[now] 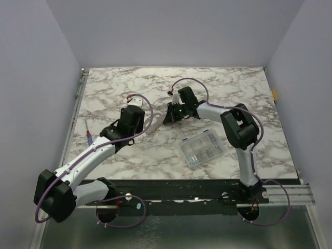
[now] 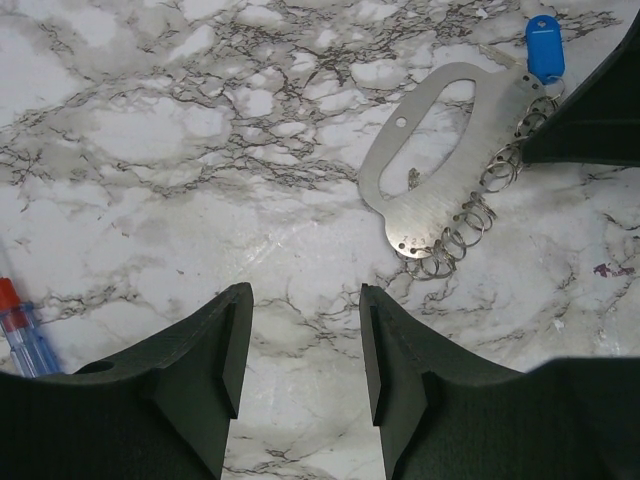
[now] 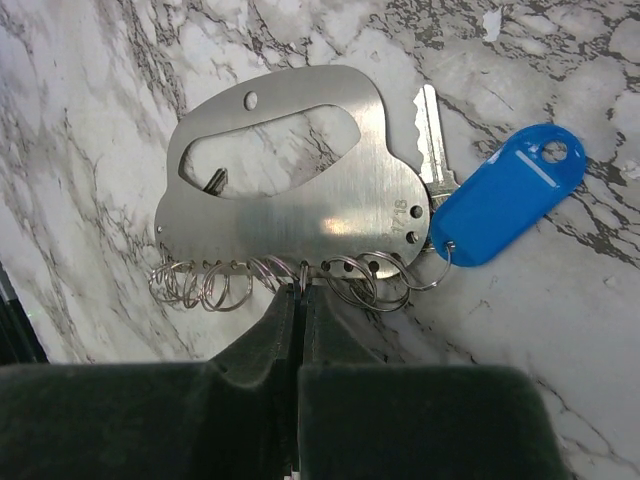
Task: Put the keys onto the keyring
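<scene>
The keyring is a flat steel plate [image 3: 290,215] with an oval cut-out and several small split rings [image 3: 205,285] along one edge; it lies on the marble. A silver key [image 3: 432,140] with a blue plastic tag [image 3: 505,205] hangs from an end ring. My right gripper [image 3: 302,300] is shut on one ring at the middle of the plate's edge. My left gripper [image 2: 305,345] is open and empty, just short of the plate [image 2: 450,190]. The blue tag [image 2: 544,45] shows there too. Green and yellow keys are out of view.
A clear compartment box [image 1: 199,147] of small parts sits right of centre near the front. A slim red-and-blue stick [image 1: 89,136] lies at the left edge, also in the left wrist view [image 2: 20,330]. The two grippers [image 1: 141,127] [image 1: 165,118] face each other closely.
</scene>
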Available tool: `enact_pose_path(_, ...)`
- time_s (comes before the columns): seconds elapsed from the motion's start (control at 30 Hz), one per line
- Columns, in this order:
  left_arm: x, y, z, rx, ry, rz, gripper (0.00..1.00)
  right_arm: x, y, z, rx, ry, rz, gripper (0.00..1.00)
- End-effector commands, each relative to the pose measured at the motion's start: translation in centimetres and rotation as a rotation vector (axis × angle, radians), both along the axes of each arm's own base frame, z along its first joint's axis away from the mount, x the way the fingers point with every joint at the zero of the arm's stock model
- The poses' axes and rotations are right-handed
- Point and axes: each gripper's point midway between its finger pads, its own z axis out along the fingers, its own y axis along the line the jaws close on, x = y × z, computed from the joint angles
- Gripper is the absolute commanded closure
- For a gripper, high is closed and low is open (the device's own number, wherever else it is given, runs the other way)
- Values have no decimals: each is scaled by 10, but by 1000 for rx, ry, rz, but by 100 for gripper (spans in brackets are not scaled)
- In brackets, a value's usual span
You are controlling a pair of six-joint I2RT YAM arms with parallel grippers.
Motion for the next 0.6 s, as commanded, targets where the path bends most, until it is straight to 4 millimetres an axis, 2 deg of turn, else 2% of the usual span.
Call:
enact_pose_path(0.0, 2, 1, 3, -2, -18, -3, 48, 2, -4, 35, -22, -81, 6, 100)
enact_pose_path(0.33, -2, -9, 24, -74, -79, -66, 48, -11, -12, 90, -17, -185, 59, 100)
enact_pose_path(0.57, -13, -38, 63, -216, -205, -253, 48, -35, -9, 134, 13, -317, 190, 99)
